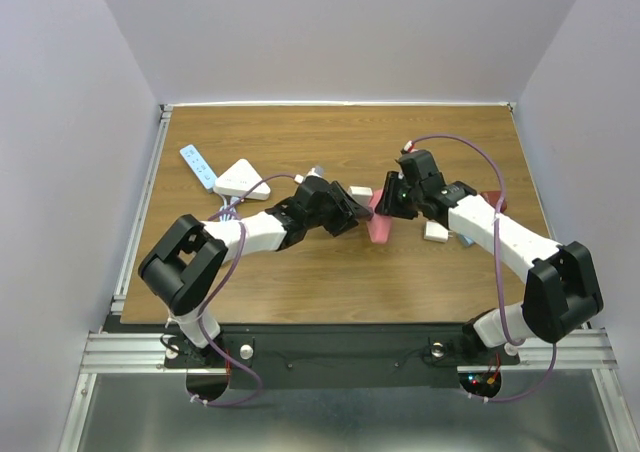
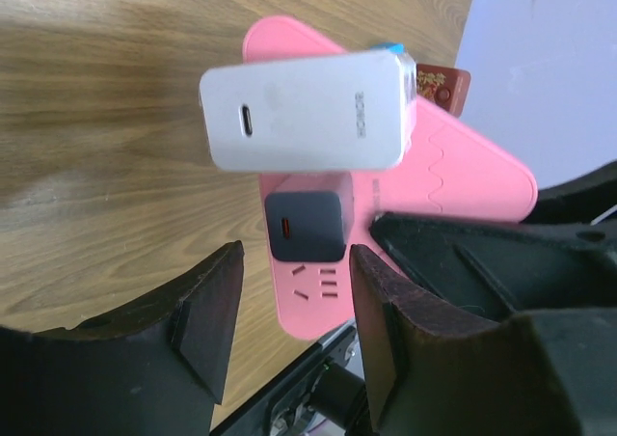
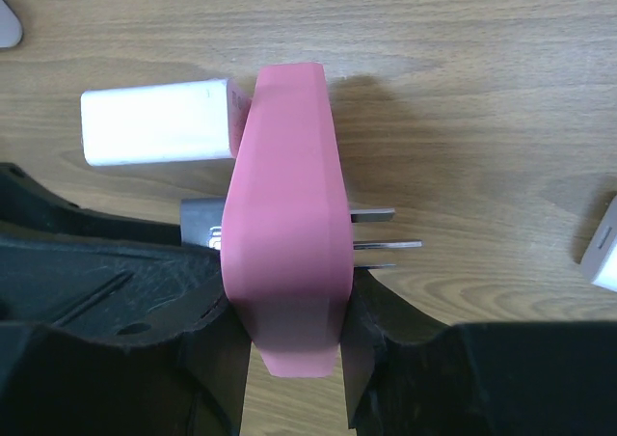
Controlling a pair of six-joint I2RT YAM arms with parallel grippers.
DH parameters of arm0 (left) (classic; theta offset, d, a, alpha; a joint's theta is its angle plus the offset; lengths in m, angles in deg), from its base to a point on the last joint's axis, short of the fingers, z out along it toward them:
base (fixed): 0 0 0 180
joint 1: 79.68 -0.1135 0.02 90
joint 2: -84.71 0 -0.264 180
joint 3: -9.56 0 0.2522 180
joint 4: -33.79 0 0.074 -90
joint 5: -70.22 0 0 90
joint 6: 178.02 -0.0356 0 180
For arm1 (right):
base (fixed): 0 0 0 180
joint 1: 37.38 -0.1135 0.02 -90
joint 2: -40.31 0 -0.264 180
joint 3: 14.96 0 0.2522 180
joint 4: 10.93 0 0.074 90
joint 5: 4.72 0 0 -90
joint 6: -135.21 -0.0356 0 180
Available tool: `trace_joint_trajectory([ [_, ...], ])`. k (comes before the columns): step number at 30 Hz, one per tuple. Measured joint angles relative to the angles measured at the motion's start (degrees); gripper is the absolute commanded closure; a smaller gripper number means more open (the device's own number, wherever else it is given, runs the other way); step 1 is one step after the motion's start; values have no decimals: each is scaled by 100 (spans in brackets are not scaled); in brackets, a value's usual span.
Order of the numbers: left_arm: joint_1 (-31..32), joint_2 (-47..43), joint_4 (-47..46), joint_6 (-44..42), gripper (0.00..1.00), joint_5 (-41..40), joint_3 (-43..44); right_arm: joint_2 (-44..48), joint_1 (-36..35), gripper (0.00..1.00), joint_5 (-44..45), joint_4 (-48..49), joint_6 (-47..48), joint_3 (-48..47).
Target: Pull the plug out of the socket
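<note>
Wood-grain surface (image 1: pixel 300 132) carries the scene. Over it the right pincer (image 3: pixel 294 325) clamps the pink socket (image 3: pixel 284 243), held on edge. The left pincer (image 2: pixel 296 291) stands open, just beside a white charger (image 2: pixel 308 108), astride the smaller grey plug (image 2: pixel 304 226) seated in the socket. Best to seat both fingers squarely on the plug's sides, then draw straight out without twisting.

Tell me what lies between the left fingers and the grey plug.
Nothing solid. In the left wrist view, the fingers flank the grey plug with only bare pink socket face and table showing in the gaps.
</note>
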Motion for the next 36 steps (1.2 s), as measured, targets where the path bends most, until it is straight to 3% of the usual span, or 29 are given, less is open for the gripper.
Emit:
trace_joint_trajectory([
  [5,33,286,-122,63,42,-31,111,0,-52,100,-9,140,-26,133],
  [8,57,448,-208,105,51,-37,155,-2,-68,100,-11,146,-42,179],
  [9,63,474,-247,142,64,-33,155,-2,-76,100,-2,131,-39,184],
  [11,70,479,-334,177,78,-59,160,-2,-76,99,7,153,-57,208],
  [12,70,479,-356,186,94,-68,162,0,-74,100,28,175,-114,234],
  [13,61,481,-374,208,100,-83,162,-2,-72,100,33,203,-133,245],
  [23,66,330,-485,245,100,-269,-22,-4,-120,100,514,184,-632,251],
  [36,-236,-1051,-686,402,100,-557,-1215,-7,-435,100,50,409,-1268,155],
])
